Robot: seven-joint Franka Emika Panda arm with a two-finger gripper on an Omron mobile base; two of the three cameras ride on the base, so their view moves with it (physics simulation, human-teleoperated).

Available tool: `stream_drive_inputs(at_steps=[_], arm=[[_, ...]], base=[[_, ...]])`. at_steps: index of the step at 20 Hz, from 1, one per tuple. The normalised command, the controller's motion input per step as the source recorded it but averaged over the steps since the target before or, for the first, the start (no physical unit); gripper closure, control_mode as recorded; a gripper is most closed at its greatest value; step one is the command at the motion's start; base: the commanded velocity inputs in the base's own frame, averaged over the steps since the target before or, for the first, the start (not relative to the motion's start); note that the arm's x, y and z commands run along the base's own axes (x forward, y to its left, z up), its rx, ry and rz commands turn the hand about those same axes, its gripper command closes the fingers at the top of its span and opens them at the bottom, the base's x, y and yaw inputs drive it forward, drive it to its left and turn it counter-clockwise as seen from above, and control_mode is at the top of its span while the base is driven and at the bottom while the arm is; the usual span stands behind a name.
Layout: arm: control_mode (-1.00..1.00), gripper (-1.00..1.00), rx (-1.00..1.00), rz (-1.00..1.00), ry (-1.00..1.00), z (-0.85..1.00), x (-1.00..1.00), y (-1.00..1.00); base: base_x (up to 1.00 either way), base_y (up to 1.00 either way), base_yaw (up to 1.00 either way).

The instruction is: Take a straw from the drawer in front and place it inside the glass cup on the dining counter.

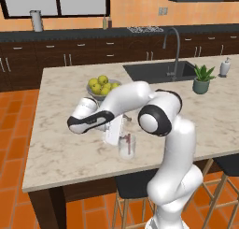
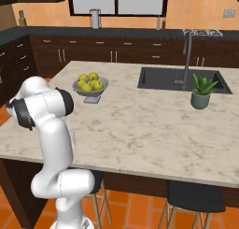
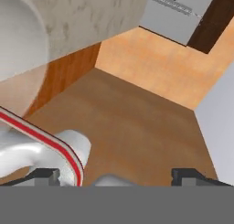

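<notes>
Fruit bowl [image 1: 101, 89] crowds behind the glass cup [image 1: 127, 147]; dining counter [image 1: 60, 153] leftward lies open.

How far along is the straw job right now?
Nearly done, it seems. The straw stands in the glass cup on the dining counter. The gripper has its jaws wide apart, the straw's top still between them. Left: back the hand away from the cup.

Kitchen: marble island [image 1: 60, 148], sink [image 1: 158, 71], dark cabinets [image 1: 70, 55].
</notes>
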Motion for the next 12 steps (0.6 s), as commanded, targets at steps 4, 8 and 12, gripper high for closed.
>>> stream_drive_inputs(at_steps=[4,8,12], arm=[[-1.00,-1.00,0.24,0.00,-0.06,0.20,0.00,0.00],[-1.00,-1.00,0.26,0.00,-0.06,0.20,-0.04,0.00],[-1.00,-1.00,0.28,0.00,-0.08,0.29,-0.31,0.00]], base=[[0.00,0.00,0.00],[0.00,0.00,0.00],[0.00,0.00,0.00]])
